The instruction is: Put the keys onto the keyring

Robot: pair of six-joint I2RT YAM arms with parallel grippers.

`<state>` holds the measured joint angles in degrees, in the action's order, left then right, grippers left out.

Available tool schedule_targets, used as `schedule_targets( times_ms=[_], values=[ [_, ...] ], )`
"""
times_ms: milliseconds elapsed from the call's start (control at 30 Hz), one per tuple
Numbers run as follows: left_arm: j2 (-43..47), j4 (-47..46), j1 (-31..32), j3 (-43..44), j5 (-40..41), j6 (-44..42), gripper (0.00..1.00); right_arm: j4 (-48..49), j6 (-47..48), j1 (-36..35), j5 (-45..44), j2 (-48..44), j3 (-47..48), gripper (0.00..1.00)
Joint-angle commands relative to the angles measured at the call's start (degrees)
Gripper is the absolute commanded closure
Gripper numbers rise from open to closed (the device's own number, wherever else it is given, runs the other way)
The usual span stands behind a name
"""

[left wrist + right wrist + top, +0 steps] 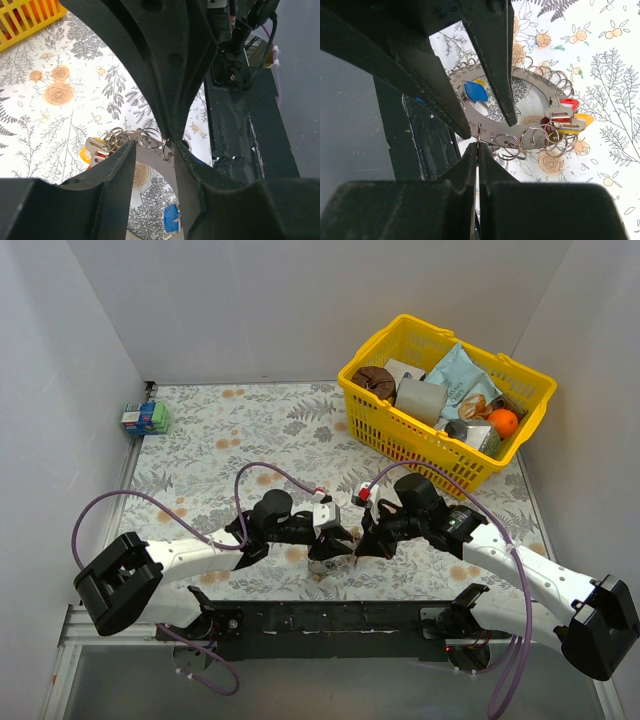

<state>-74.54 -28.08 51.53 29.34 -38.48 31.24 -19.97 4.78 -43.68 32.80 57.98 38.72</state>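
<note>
The keyring (540, 82) is a wide flat silver ring carrying several small split rings (535, 140). A blue-headed key (476, 92) lies inside it, and red (567, 104) and yellow (584, 119) keys hang at its right. My left gripper (154, 165) is closing on the keyring's band (150, 172), above the table; the blue key (171, 217) shows below. My right gripper (478, 150) is shut on a thin split ring at the band's edge; anything else between its pads is hidden. Both grippers meet near the table's front (345, 545).
A yellow basket (400, 435) full of groceries stands at the back right. A small green and blue box (146, 418) sits at the back left. The black mounting rail (330, 620) runs along the near edge, right beside the grippers.
</note>
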Motion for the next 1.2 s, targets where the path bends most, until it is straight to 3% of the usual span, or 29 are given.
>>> schedule_targets(
  times_ms=[0,667,867,1033,1067,1167],
  values=[
    [0.19,-1.72,-0.9,2.03,-1.33,0.66,0.66,2.56,0.59,-0.09,1.92,-1.11,0.22,0.99],
    [-2.8,3.99,-0.99,5.2,-8.36,-3.91,0.81,2.48,0.5,-0.09,0.95,-1.37,0.22,0.99],
    [-3.15,6.01,-0.99,5.64,-9.07,-4.7,1.0,2.56,0.58,-0.09,-0.01,-1.99,0.3,0.99],
    [-3.5,6.28,-0.99,5.81,-9.25,-4.09,0.99,2.74,0.5,-0.09,0.16,-2.34,0.22,0.99],
    [-3.76,6.45,-0.99,5.9,-8.98,-3.83,0.89,2.74,0.5,-0.09,0.34,-2.34,0.22,0.99],
    [-3.51,6.72,-0.99,6.08,-8.54,-3.65,0.74,2.74,0.41,-0.09,0.43,-2.25,0.22,0.99]
  ],
)
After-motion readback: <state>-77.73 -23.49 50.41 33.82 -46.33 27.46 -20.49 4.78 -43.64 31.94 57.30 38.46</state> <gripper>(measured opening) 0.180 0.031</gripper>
